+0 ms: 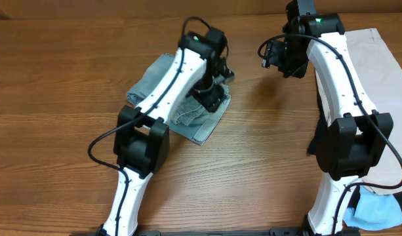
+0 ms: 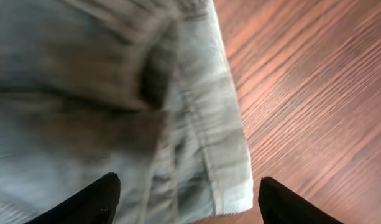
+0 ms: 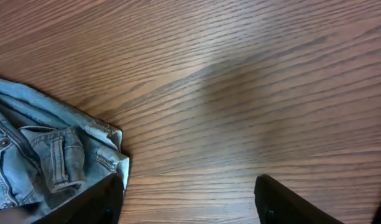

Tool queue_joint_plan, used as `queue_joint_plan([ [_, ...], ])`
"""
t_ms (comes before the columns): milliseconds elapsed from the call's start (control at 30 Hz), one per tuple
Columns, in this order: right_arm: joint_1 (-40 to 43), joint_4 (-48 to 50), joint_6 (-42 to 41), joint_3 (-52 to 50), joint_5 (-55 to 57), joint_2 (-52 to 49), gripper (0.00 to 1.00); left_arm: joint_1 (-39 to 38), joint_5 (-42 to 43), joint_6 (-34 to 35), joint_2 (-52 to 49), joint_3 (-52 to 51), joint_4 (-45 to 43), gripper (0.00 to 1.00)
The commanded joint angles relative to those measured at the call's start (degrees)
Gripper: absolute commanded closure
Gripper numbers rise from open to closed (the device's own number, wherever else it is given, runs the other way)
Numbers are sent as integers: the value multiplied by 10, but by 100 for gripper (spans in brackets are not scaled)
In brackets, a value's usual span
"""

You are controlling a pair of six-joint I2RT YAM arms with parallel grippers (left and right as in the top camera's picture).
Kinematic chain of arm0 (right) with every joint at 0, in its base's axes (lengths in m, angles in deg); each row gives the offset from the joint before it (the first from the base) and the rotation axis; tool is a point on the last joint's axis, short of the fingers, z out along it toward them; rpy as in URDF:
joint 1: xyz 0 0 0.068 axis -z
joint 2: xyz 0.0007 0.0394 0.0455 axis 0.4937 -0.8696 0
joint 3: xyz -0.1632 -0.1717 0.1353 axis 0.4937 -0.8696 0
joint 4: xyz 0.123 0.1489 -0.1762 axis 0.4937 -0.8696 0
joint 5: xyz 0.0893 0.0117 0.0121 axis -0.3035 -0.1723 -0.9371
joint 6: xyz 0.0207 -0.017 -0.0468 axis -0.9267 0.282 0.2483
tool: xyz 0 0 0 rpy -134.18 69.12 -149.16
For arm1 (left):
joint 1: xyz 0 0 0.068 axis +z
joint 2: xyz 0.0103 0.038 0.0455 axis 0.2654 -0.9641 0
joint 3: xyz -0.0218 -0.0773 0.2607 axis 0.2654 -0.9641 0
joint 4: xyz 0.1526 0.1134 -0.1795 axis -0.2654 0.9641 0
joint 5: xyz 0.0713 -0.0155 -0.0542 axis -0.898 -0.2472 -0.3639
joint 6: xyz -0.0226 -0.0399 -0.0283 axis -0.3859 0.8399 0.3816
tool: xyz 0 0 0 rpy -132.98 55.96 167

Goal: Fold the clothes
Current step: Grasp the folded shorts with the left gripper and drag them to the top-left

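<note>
Denim shorts (image 1: 199,124) bunched near worktop (image 1: 69,65) centre | left gripper (image 2: 187,190) over them, jaws apart | right gripper (image 3: 189,186) above bare wood, jaws apart | beige garment (image 1: 384,78) along right edge

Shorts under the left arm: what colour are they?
The denim shorts are a faded light blue, with a frayed edge. They show best in the right wrist view.

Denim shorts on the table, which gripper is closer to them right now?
Left. The left gripper sits directly over the denim shorts, jaws open; the right gripper hangs off to their right, above bare table.
</note>
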Motion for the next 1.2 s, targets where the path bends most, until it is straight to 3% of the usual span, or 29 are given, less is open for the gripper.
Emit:
queue_joint_plan([
  [0, -1, -3, 7, 8, -1, 5, 28, -10, 0, -10, 0, -58, -28, 26],
  [533, -1, -3, 13, 8, -1, 5, 28, -13, -111, 41, -2, -237, -239, 25],
  [700, -1, -3, 13, 8, -1, 5, 28, -3, -174, 122, -2, -272, -289, 25],
  [1167, -1, -3, 15, 7, -1, 5, 28, 162, -184, 139, -2, -278, -399, 26],
])
